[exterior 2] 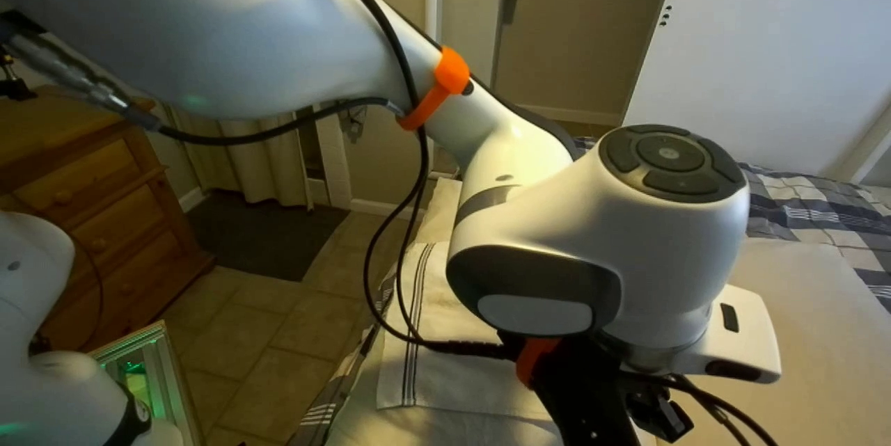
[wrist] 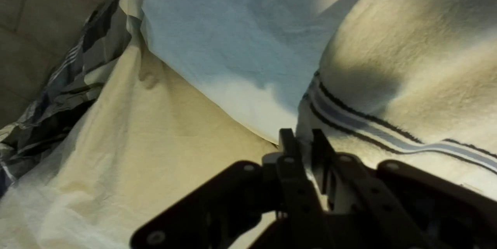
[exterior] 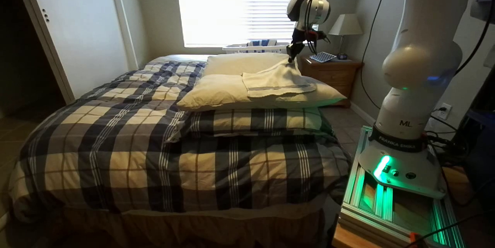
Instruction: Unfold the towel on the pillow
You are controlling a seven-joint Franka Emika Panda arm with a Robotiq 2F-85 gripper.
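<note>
The cream towel [exterior: 275,82] with a dark stripe band lies over the front cream pillow [exterior: 214,90] in an exterior view. Its rear right corner is lifted to a peak. My gripper [exterior: 290,60] points down at that peak, above where the two pillows meet. In the wrist view my gripper [wrist: 303,137] has a fold of the towel [wrist: 411,58] pinched between its fingertips. The pillow [wrist: 221,35] shows at the top there. In an exterior view the towel [exterior 2: 452,383] lies partly behind the arm, and the fingertips are out of view.
A second cream pillow [exterior: 239,64] lies behind the front one; it shows in the wrist view [wrist: 155,140]. Both rest on a plaid bedspread [exterior: 127,132]. A nightstand [exterior: 328,74] with a lamp [exterior: 345,25] and a laundry basket [exterior: 257,48] stand beyond the bed.
</note>
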